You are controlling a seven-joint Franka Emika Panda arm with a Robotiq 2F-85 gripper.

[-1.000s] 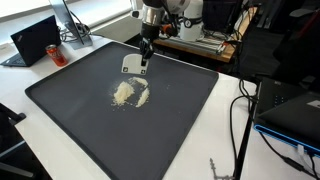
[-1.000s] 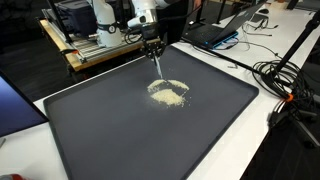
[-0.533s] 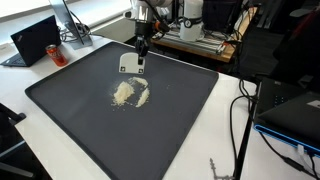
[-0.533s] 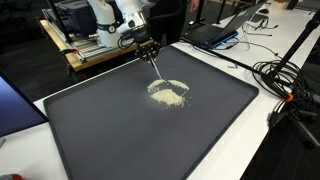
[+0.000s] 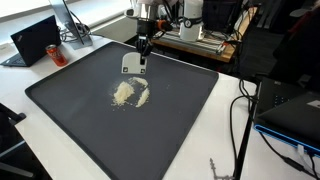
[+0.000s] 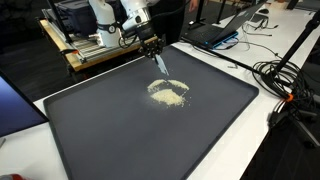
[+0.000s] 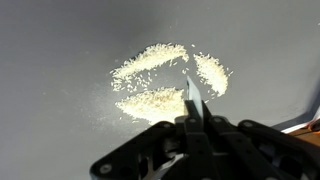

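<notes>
Wrist view shows the gripper (image 7: 194,120) closed tight on a thin white card (image 7: 189,92), seen edge-on. Pale grains (image 7: 150,78) lie in clumps on the dark mat (image 7: 60,120), near the card's tip.

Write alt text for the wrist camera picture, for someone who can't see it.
A shut gripper holds a thin flat card edge-on, pointing at pale grains that lie in three patches on a dark grey mat.
</notes>
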